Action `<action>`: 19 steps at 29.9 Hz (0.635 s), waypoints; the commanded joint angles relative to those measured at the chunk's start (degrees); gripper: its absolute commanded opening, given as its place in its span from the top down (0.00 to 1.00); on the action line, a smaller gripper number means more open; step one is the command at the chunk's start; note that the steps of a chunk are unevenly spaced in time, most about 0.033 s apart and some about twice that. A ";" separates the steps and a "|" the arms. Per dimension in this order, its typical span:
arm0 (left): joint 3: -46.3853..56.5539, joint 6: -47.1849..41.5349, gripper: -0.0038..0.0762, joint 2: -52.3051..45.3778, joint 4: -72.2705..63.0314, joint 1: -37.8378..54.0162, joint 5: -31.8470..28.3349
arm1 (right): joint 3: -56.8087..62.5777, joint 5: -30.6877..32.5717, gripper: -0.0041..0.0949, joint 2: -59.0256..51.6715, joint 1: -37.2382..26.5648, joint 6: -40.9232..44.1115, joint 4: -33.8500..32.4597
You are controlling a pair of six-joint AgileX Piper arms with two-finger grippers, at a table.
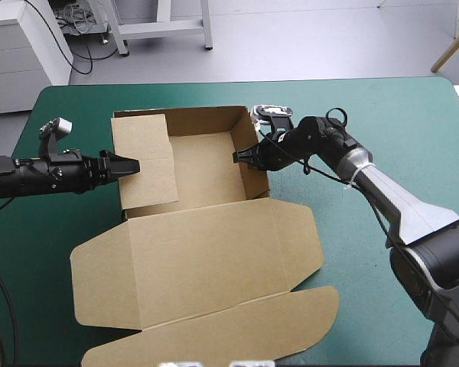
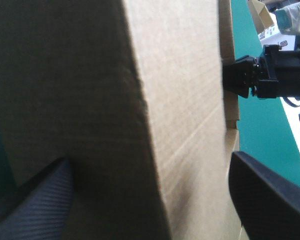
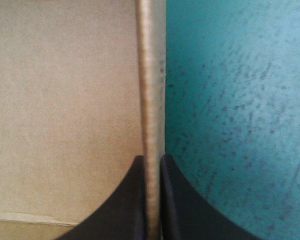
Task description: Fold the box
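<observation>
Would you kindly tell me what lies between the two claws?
The box: in the high view its tray floor stretches from the left claw to the right claw.

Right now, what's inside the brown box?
Only bare brown floor shows inside the box. The folded-in flap leans inward, hiding the floor beneath it. One finger of the right claw reaches inside, pinching the wall.

High camera behind me looks down; my 2 wrist cameras sit close; all 3 share box (image 1: 206, 160).
</observation>
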 commanded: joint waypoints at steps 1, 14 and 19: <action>-1.67 -0.86 0.21 -1.52 -1.78 -0.37 4.91 | -1.66 -4.26 0.98 -2.13 1.92 1.17 2.41; -1.67 -14.68 0.36 -1.52 19.79 -4.83 -1.71 | -1.66 -6.13 0.98 -1.06 4.15 1.62 2.65; -1.67 -23.49 0.41 -1.52 28.93 -12.68 -8.19 | -1.66 -6.38 0.98 -1.06 5.00 1.89 1.89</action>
